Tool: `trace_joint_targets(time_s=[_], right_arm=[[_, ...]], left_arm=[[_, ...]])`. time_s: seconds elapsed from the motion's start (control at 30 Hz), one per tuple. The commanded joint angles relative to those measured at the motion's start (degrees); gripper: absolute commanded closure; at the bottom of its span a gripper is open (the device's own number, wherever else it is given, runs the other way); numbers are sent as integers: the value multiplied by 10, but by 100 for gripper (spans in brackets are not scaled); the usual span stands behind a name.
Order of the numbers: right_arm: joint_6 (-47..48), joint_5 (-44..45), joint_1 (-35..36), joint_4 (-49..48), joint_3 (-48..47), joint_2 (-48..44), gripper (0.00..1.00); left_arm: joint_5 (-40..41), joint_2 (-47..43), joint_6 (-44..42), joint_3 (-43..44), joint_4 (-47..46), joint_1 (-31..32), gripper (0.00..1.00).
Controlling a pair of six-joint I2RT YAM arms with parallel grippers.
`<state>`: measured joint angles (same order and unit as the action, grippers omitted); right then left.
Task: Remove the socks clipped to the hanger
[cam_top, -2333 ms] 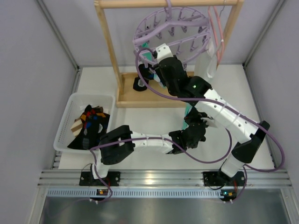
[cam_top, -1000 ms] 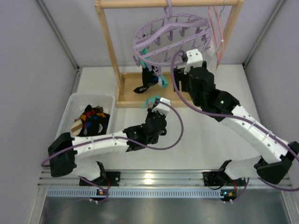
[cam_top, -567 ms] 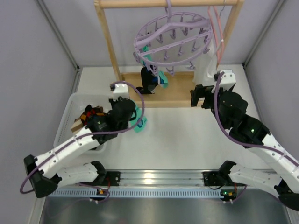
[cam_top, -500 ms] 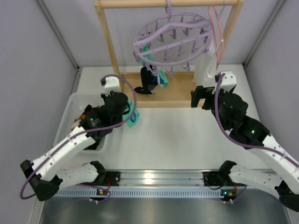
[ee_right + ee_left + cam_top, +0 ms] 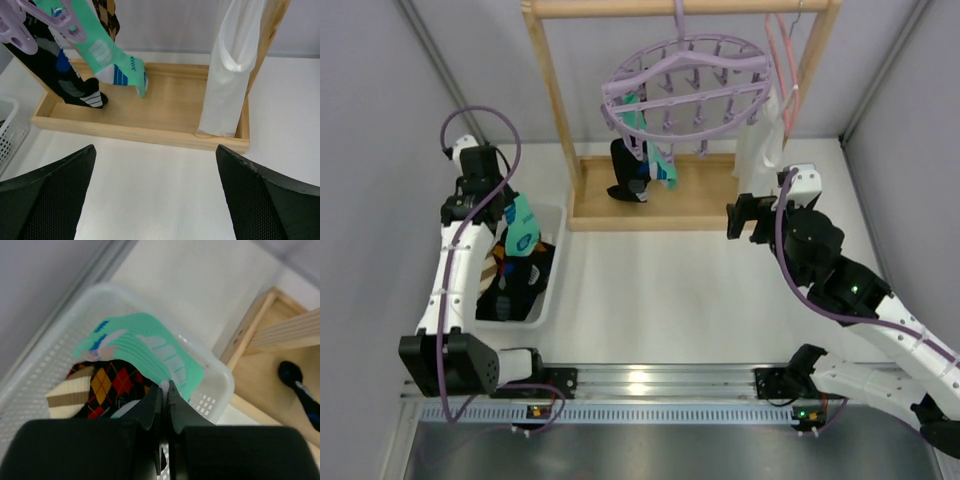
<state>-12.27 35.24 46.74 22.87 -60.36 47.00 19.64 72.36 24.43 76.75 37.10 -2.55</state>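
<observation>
Lilac hanger [image 5: 685, 85] on wooden rack [image 5: 551, 90] in overhead view; hanging mint sock [image 5: 642, 125] and black sock [image 5: 623, 178] clipped at its left side. Left claw [image 5: 512, 208] over white basket [image 5: 548, 285], pinching loose mint-green sock [image 5: 524, 232]. Right claw [image 5: 741, 217] above desk [image 5: 660, 290], near white garment [image 5: 756, 150].

Left wrist: claw closed tight on loose mint-green sock [image 5: 135, 342], above argyle sock [image 5: 107, 385] in basket [image 5: 215, 392].

Right wrist: fingers [image 5: 50, 200] spread wide, gripping nothing. Hanging mint sock [image 5: 107, 57] and black sock [image 5: 60, 75] dangling over rack's tray.
</observation>
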Motion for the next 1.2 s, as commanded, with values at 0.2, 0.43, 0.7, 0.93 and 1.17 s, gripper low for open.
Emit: trace_joint_targets(time_s=[0.2, 0.43, 0.7, 0.93, 1.17], right_arm=[[-26, -51, -4, -78, 71, -35, 1], [-11, -54, -3, -68, 88, -50, 0], [-10, -51, -3, -54, 93, -78, 1], [-24, -52, -4, -42, 118, -118, 0], [-7, -161, -4, -37, 151, -197, 1]], left_arm=[[-76, 74, 130, -177, -64, -4, 100], [39, -14, 183, -210, -70, -6, 67], [-26, -92, 104, -129, -70, -4, 4], [-236, -109, 7, -128, -185, 130, 2], [-331, -115, -38, -326, -621, 248, 2]])
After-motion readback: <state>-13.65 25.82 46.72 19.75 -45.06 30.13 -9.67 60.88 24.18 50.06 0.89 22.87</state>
